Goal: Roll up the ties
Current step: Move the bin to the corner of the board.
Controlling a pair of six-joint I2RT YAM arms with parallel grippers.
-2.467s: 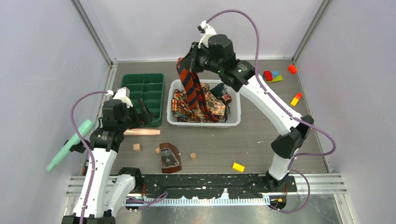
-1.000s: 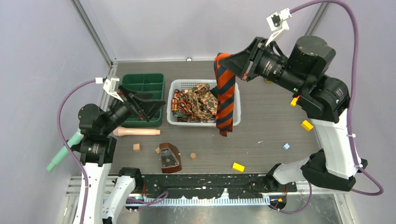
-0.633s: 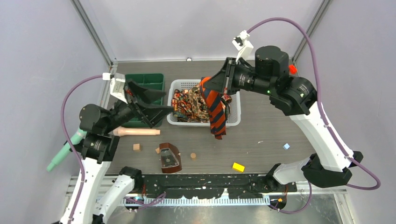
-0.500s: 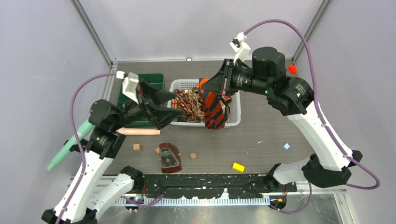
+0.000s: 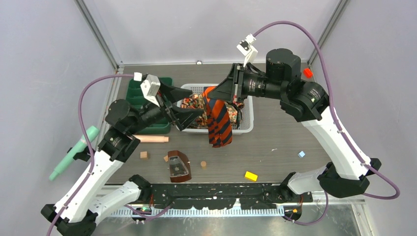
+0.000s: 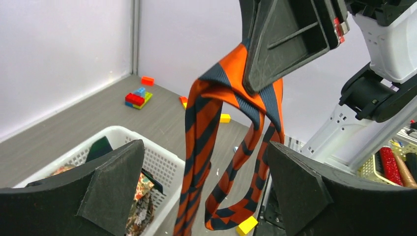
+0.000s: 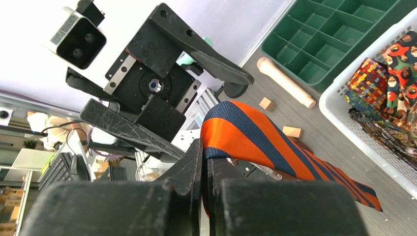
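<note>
My right gripper [image 5: 212, 91] is shut on a fold of the orange-and-dark striped tie [image 5: 217, 122], which hangs in a loop over the front rim of the white basket [image 5: 246, 129]. The right wrist view shows the fabric [image 7: 255, 137] pinched between the closed fingers [image 7: 194, 167]. My left gripper [image 5: 196, 104] stands wide open just left of the hanging tie. In the left wrist view the tie [image 6: 196, 128] dangles between and beyond its two fingers [image 6: 113, 182], touching neither. More ties, paisley [image 7: 393, 64] and dark green [image 6: 101, 147], lie in the basket.
A green compartment tray [image 5: 135, 91] sits left of the basket, with a peach cylinder [image 5: 152, 139] in front of it. Small wooden blocks [image 5: 143, 155], a brown object [image 5: 178, 166] and a yellow block [image 5: 251, 175] lie near the front. A red brick [image 5: 308, 73] lies at the back right.
The right gripper carried the striped tie higher and toward the basket's front. The left arm swung right toward the tie and its jaws widened.
</note>
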